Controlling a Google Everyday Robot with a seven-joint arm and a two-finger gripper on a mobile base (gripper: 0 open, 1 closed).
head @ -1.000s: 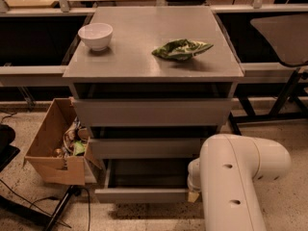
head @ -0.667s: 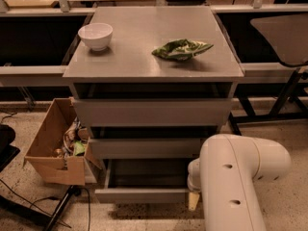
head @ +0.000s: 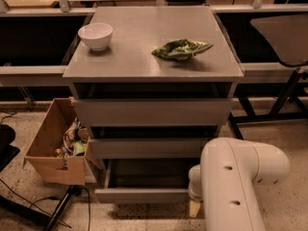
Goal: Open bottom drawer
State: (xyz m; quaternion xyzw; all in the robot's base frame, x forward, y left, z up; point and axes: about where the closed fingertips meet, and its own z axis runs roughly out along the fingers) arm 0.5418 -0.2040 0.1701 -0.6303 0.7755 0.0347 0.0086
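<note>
The bottom drawer [head: 142,195], lowest of the three, stands partly out. The claw [head: 195,207] is at its right front corner; whether it is spread or pressed together I cannot tell. Nor can I judge if the pull is in hand, and the next move needs a sure hold on it before a straight draw outward.

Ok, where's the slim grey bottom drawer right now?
Low in the camera view, the slim grey bottom drawer sits pulled out at the foot of the grey cabinet, beside the brown cardboard box, with the gripper at its right front corner.

You see three grey flat-fronted drawers [head: 151,147]; one white ceramic bowl [head: 95,35] at eleven o'clock; one crumpled green bag [head: 182,49] at one o'clock; one brown cardboard box [head: 50,153] at eight; one gripper [head: 194,207] at five.
</note>
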